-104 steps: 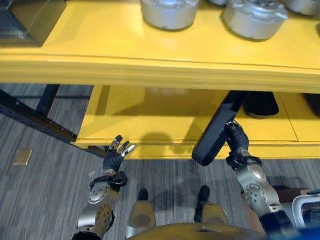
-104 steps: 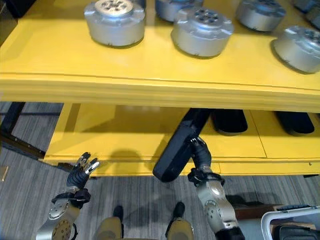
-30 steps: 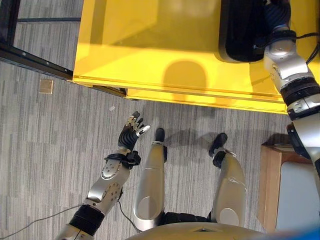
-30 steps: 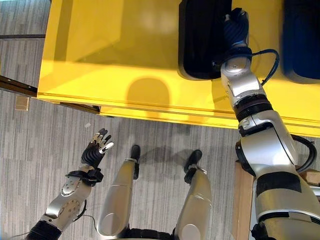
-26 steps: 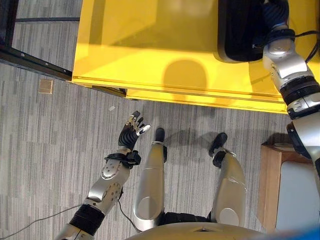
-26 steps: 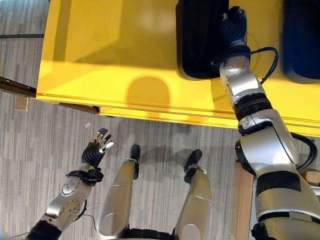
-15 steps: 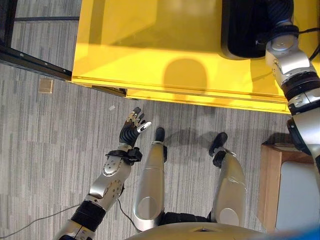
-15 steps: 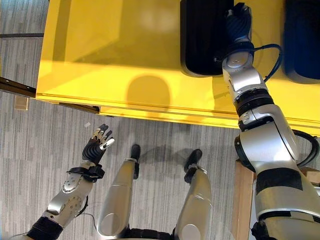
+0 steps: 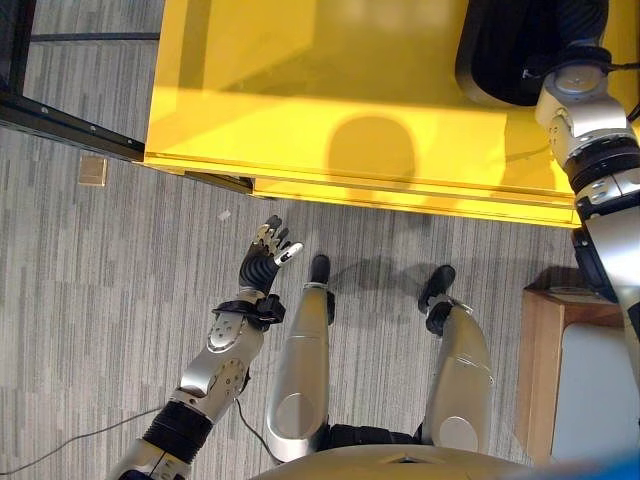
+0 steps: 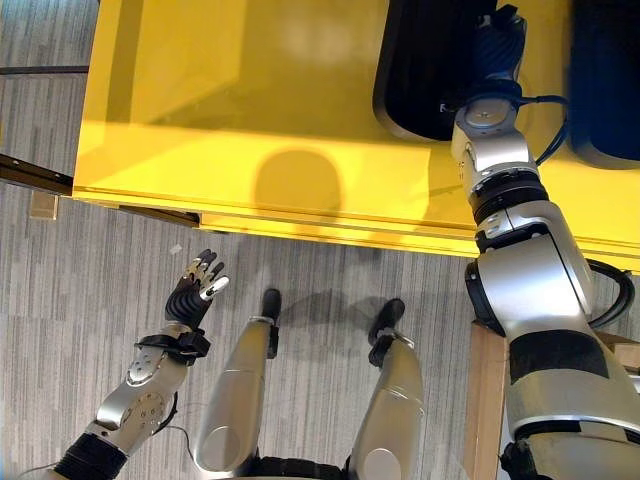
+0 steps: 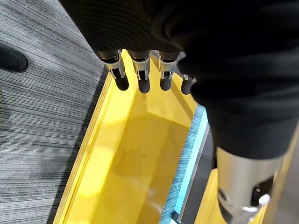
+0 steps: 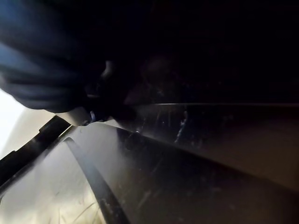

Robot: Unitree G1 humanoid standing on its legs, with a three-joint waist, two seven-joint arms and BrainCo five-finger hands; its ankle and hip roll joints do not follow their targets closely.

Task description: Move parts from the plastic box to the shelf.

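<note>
the black part (image 10: 425, 70) lies flat on the yellow shelf (image 9: 300, 100), toward its right end and back from the front edge. the right hand (image 10: 497, 45) rests on the part's right side; i cannot tell how its fingers are set. the left hand (image 9: 265, 255) hangs over the grey floor (image 9: 90, 300) before the shelf's front edge, fingers straight and loosely spread, holding nothing.

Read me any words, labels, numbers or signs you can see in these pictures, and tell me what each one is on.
None: no readable text, number or sign shows in any view.
The yellow shelf is plain.
The black part on it, by the right hand, bears no legible mark.
The left hand is unmarked, over bare grey carpet.
The small brass floor plate shows no writing that can be made out.
</note>
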